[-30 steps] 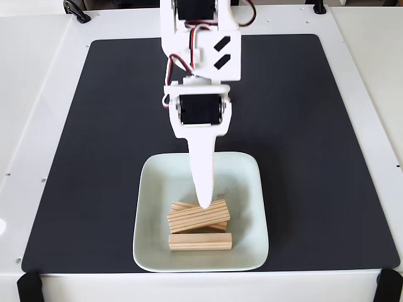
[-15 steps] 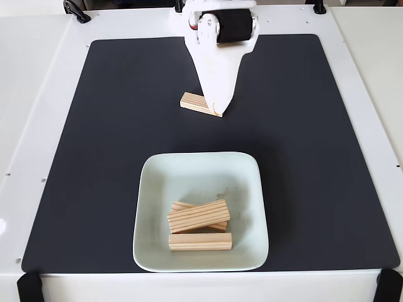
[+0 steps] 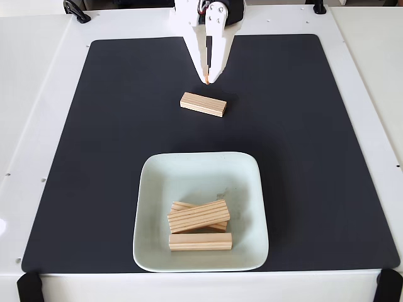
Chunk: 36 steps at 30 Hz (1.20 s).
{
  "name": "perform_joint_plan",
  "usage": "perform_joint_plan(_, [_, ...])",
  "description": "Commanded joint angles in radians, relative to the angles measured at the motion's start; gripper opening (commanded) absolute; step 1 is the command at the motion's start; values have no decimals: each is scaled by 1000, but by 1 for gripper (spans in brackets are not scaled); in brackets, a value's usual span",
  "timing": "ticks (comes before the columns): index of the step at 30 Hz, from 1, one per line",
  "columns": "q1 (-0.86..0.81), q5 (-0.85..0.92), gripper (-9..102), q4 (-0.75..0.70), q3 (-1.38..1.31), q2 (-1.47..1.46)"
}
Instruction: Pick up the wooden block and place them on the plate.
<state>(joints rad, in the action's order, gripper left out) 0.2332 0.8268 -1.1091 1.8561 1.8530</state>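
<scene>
One wooden block [image 3: 203, 104] lies flat on the black mat, behind the plate and slightly slanted. The pale square plate [image 3: 189, 173] sits at the front of the mat and holds three more wooden blocks: one lying straight at the front [image 3: 200, 241], and one slanted [image 3: 198, 216] across another whose end [image 3: 181, 206] pokes out beneath it. My white gripper [image 3: 208, 78] points down from the back edge, its tips just behind the loose block and apart from it. Its fingers meet at the tips with nothing between them.
The black mat [image 3: 94, 157] covers most of the white table. Black clamps sit at the front corners [image 3: 28, 286] and a dark fitting at the back left [image 3: 75, 11]. Bare mat lies left and right of the plate.
The arm pulled back from above the plate to the rear of the mat, uncovering the loose block. Half a second ago the gripper overlapped that block; now its tips are just behind it.
</scene>
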Motion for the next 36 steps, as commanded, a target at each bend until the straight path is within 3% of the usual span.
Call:
perform_joint_plan(1, [-18,-149,0,80,84,100])
perform_joint_plan(5, [-21,-394,0,295,265,210])
perform_joint_plan(9, [-21,-543,0,405,443,327])
perform_joint_plan(16, [-58,-749,0,403,589,494])
perform_joint_plan(25, [-141,-830,-1,411,776,658])
perform_joint_plan(36, [-114,-1062,0,431,770,557])
